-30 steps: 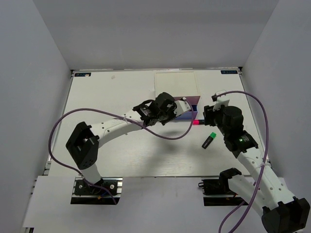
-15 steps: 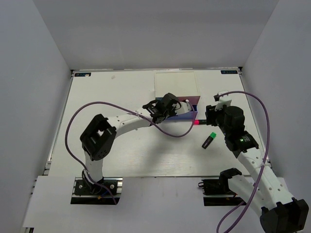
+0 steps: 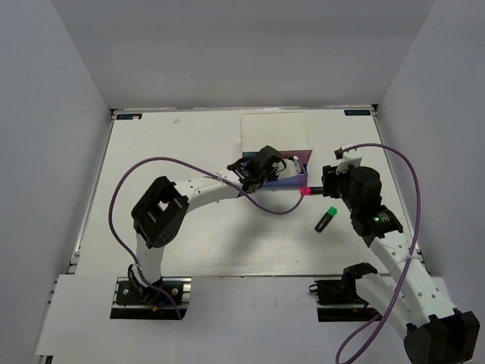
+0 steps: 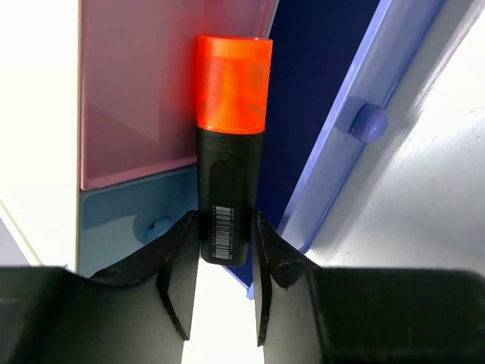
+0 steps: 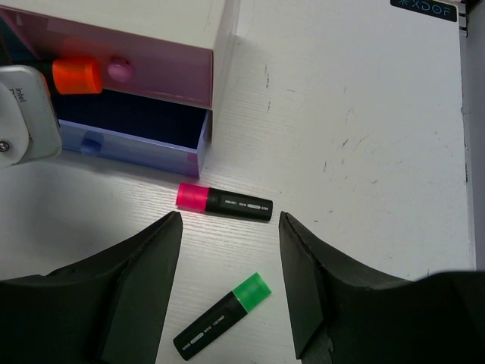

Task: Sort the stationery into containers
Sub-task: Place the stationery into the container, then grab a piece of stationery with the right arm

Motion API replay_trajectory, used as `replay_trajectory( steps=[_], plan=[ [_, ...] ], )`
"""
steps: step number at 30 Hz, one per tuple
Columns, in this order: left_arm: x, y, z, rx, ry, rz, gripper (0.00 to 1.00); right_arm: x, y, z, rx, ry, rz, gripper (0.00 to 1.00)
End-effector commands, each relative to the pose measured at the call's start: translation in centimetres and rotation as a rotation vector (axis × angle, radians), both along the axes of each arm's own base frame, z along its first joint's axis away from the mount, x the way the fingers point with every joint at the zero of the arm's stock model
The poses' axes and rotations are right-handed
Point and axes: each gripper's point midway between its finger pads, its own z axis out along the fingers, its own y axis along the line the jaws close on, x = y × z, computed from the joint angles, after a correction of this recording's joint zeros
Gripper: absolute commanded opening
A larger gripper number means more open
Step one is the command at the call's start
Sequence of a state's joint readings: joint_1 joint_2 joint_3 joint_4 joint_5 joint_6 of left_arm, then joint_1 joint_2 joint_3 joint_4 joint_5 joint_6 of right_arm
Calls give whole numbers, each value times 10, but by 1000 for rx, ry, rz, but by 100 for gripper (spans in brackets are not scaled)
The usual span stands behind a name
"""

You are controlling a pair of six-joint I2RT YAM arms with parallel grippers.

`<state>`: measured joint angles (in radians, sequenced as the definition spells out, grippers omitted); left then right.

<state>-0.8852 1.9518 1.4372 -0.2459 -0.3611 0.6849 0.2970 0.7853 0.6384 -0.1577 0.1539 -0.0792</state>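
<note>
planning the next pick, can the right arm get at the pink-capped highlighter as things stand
Probably yes. The right gripper hangs open right over the pink-capped highlighter, which lies flat on the table near the corner of the open drawer. Nothing covers it, and the green-capped highlighter lies apart.

Left arm [image 3: 161, 212] folds up a lot, its elbow swinging in to the right. That carries the left gripper [image 4: 222, 224] and its orange highlighter [image 4: 229, 152] a bit further down over the open blue-purple drawer [image 4: 394, 76].

Free room above pink highlighter [image 5: 224, 202]; open drawer [image 5: 132, 155] near
</note>
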Motion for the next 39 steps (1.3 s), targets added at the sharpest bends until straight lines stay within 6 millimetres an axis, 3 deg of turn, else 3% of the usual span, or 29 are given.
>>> replay_trajectory(
  steps=[1, 4, 13, 19, 24, 27, 28, 29, 30, 32, 34, 35, 37, 38, 39],
  plan=[
    [14, 1, 33, -50, -94, 40, 33, 4, -1, 7, 26, -33, -10, 60],
    [14, 0, 34, -57, -100, 40, 43, 4, 0, 8, 28, -34, -9, 60],
    [16, 0, 32, -53, -104, 47, 53, 3, 0, 5, 26, -25, -6, 60],
    [15, 3, 28, -49, -100, 60, 55, 3, -2, 5, 25, -25, -12, 60],
    [7, -3, 58, -121, -137, 73, 55, 5, -6, 0, 1, -16, -25, 60],
    [-9, -6, 68, -213, -68, 92, 53, 3, -4, -13, -21, 19, 21, 56],
    [-15, -6, 88, -279, -59, 103, 53, 1, -3, -17, -42, 32, 47, 50],
    [-23, -8, 94, -331, -23, 99, 55, -1, -1, -24, -64, 48, 83, 46],
    [-33, -6, 94, -391, 35, 134, 61, -5, 9, -29, -43, 72, 154, 42],
    [-50, 0, 112, -500, 75, 154, 75, -11, 16, -41, -86, 103, 248, 35],
    [-67, 10, 108, -593, 157, 233, 91, -13, 19, -45, -109, 108, 318, 34],
    [-73, 17, 124, -662, 167, 246, 99, -18, 22, -55, -102, 150, 354, 38],
    [-88, 28, 114, -738, 254, 332, 99, -19, 26, -56, -109, 157, 414, 48],
    [-94, 33, 113, -764, 269, 352, 99, -22, 26, -67, -116, 203, 444, 62],
    [-102, 41, 116, -809, 271, 360, 99, -22, 27, -66, -115, 203, 467, 69]
  ],
)
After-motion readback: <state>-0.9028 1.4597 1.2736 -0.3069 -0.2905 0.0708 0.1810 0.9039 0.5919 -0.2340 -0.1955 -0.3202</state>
